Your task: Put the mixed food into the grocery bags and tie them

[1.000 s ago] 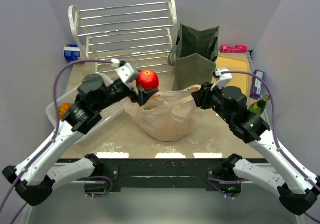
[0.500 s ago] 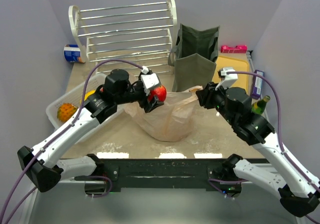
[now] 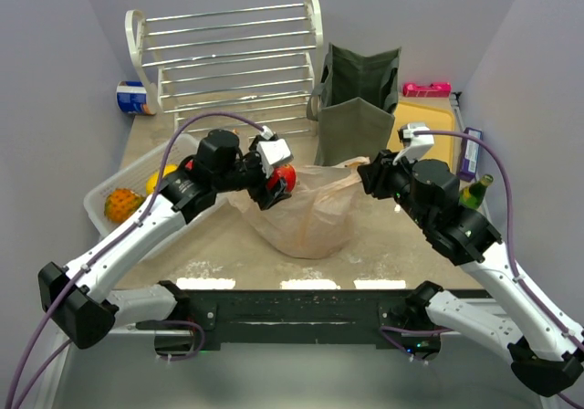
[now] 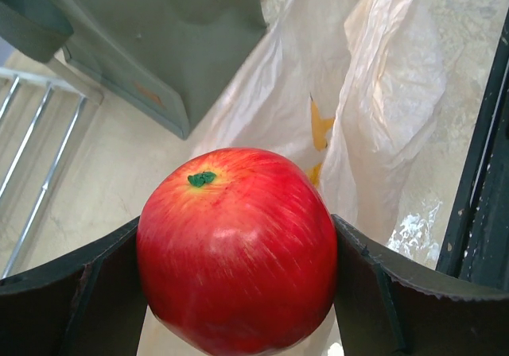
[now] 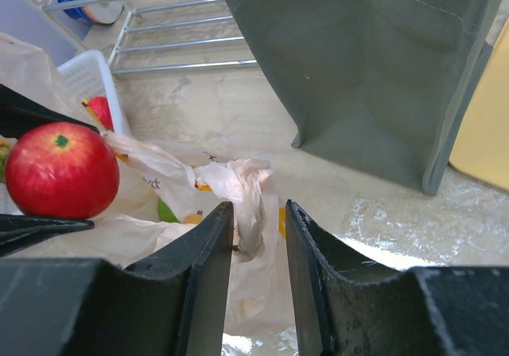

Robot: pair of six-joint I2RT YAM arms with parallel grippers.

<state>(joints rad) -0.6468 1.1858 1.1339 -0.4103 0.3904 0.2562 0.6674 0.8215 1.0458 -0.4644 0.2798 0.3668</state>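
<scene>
A red apple is clamped in my left gripper, which is shut on it over the left rim of the peach plastic grocery bag. My right gripper is at the bag's right corner. Its jaws stand a little apart around the bag's twisted handle, which leans on the left finger with a gap to the right one. Something green shows inside the bag. The olive-green tote stands upright just behind.
A white slatted tray at the left holds an orange fruit and a yellow one. A metal rack and a blue can are at the back. A green bottle, purple packet and yellow board lie right.
My left arm has carried the apple almost straight down to the bag's left rim. My right gripper has shifted slightly and stays at the handle.
</scene>
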